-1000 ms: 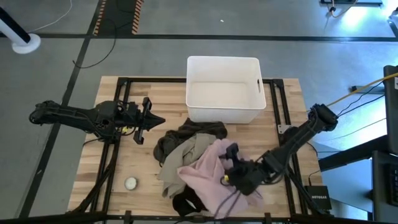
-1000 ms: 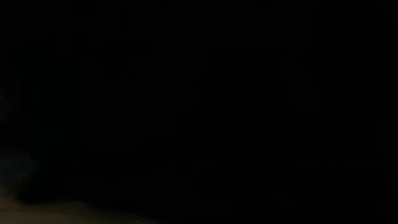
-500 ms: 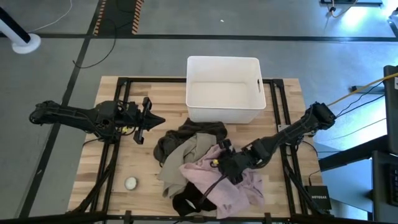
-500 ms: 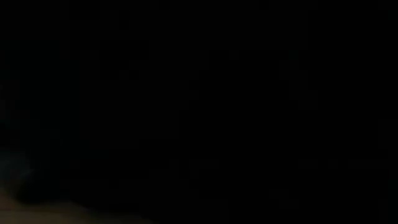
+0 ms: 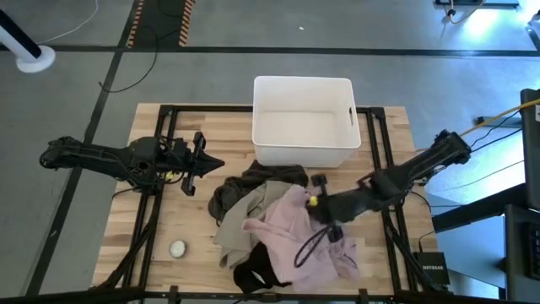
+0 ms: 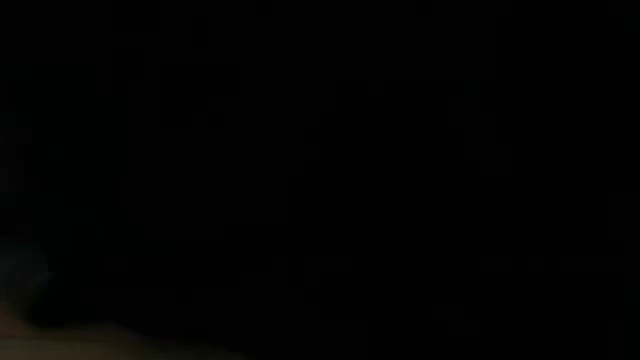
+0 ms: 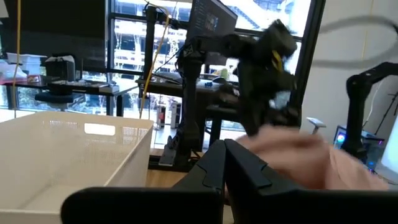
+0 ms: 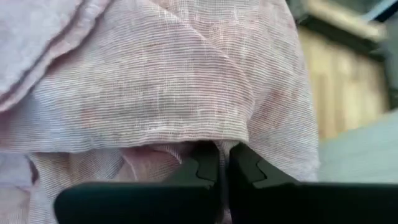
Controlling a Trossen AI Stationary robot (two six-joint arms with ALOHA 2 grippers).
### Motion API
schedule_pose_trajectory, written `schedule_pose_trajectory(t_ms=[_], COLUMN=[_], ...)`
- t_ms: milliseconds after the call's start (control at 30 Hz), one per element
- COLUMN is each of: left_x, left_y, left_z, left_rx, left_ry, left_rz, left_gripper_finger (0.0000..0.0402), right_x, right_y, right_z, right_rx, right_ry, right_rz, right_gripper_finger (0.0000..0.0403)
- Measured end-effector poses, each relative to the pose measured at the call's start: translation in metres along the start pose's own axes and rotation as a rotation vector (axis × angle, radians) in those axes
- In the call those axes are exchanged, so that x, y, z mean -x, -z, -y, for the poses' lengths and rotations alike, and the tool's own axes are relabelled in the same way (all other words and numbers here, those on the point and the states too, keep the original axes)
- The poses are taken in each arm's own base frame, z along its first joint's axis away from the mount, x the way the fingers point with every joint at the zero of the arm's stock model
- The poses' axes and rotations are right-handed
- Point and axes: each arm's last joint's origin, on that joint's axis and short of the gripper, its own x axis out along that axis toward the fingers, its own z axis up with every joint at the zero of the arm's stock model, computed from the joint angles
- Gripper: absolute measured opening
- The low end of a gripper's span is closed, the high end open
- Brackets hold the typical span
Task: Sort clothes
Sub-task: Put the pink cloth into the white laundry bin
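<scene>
Sorting barely begun, by the look of it: white bin [image 5: 302,120] holds nothing, with black [image 5: 256,274], khaki-beige [image 5: 253,211] and olive-brown [image 5: 253,180] clothes heaped just beside it on the table [image 5: 152,245]. Right hand [image 5: 314,203] pinched shut on the pale pink garment [image 5: 287,241] atop that heap, near the bin. Left hand [image 5: 196,162] waits beside the bin, well apart from the heap, fingers nearly closed on nothing.

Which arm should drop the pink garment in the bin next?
Right. The right gripper is already shut on the pink garment, just in front of the white bin. The left gripper waits off to the side, holding nothing.

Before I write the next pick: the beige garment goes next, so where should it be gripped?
Grip the raised fold of the beige garment from straight above, on its left side, where it lies free of the pink garment covering its right.
</scene>
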Motion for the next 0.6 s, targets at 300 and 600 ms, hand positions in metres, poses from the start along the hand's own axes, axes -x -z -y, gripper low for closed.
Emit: schedule_pose_trajectory(t_ms=[300,600], left_x=[0.000,0.000], left_y=[0.000,0.000], left_z=[0.000,-0.001], left_rx=[-0.007,-0.007], left_ry=[-0.016,-0.017], left_rz=[0.001,0.002], left_gripper_finger=[0.0000,0.0000], right_x=[0.079,0.142], right_y=[-0.017,-0.034], right_z=[0.039,0.091], right_rx=[-0.046,-0.095], right_ry=[0.266,0.582], right_rz=[0.229,0.345], right_gripper_finger=[0.0014,0.0015])
